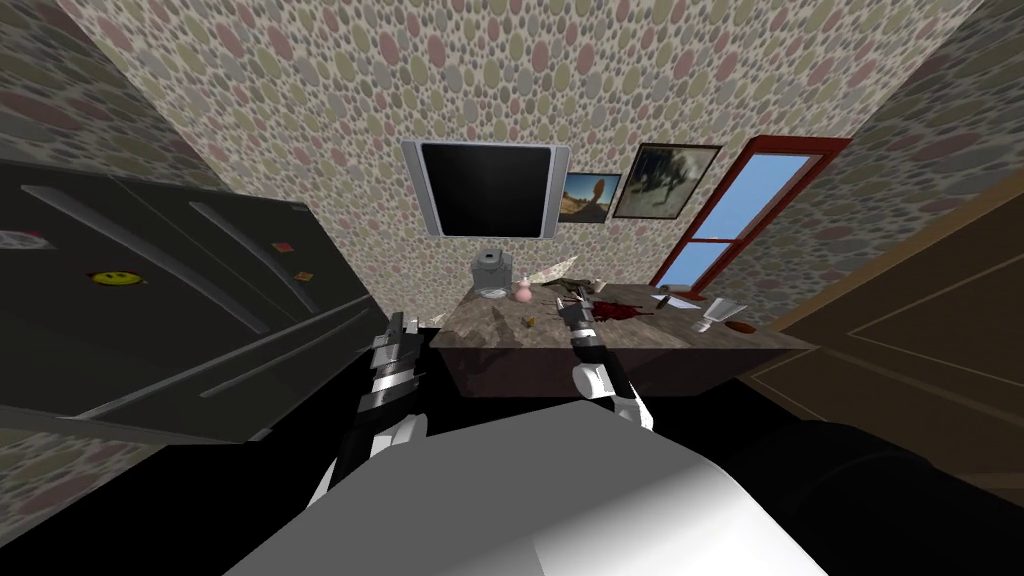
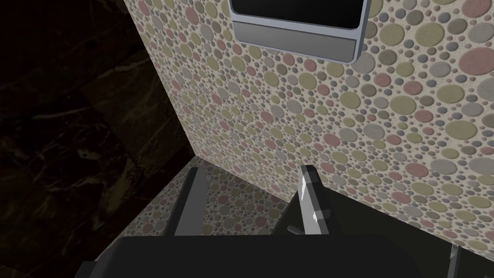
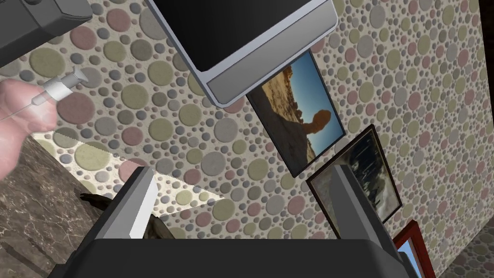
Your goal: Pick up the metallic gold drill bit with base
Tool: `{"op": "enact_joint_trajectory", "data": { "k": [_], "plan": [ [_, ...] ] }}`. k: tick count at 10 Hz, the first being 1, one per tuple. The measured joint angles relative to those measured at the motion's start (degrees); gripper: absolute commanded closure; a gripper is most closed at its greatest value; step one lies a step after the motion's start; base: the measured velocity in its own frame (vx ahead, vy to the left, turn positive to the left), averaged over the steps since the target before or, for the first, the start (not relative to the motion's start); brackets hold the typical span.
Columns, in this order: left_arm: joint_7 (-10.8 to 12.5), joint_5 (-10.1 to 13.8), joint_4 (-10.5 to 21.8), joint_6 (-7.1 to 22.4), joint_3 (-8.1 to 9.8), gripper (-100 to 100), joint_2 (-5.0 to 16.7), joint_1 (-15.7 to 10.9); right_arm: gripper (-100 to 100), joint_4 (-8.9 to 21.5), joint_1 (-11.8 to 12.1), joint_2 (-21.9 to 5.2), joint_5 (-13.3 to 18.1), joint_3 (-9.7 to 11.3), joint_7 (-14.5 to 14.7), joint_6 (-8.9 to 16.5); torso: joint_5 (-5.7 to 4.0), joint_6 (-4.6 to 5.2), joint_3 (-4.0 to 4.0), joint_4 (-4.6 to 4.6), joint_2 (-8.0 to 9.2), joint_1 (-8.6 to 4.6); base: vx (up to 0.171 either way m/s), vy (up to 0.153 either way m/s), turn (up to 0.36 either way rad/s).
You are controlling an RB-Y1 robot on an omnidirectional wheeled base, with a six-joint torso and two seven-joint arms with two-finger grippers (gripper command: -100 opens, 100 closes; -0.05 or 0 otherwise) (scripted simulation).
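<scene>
Head view gives you the small metallic gold drill bit with base (image 1: 530, 321) on the brown marble-patterned table top (image 1: 480, 335), toward its near left part and just in front of the round pink vase (image 1: 522, 292). It is too small for you to tell its long axis or which way it points. Your right gripper (image 1: 571, 308) hangs over the table just right of the bit, apart from it. Its fingers (image 3: 141, 202) are spread wide with nothing between them. Your left gripper (image 1: 397, 325) sits off the table's left edge beside the dark fridge (image 1: 180, 300), fingers parted and empty.
</scene>
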Motion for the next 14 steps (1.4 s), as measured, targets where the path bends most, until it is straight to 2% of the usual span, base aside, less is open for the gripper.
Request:
{"op": "enact_joint_trajectory", "data": {
  "k": [5, 14],
  "plan": [
    [0.00, 0.00, 0.00, 0.00, 0.00, 0, 0.00, 0.00, -100, 0.77, -1.54, -0.97, -4.72, 0.34, -7.25, 4.95, 0.00, -0.01, 0.00, 0.00, 0.01, 0.02, 0.015, -0.014, -0.051],
    [0.00, 0.00, 0.00, 0.00, 0.00, 0, 0.00, 0.00, -100, 4.71, -6.46, -2.69, -14.46, 0.53, -21.39, 15.40, 0.00, 0.00, -0.02, -0.01, -0.03, 0.02, 0.019, -0.011, -0.041]
  ]
}}
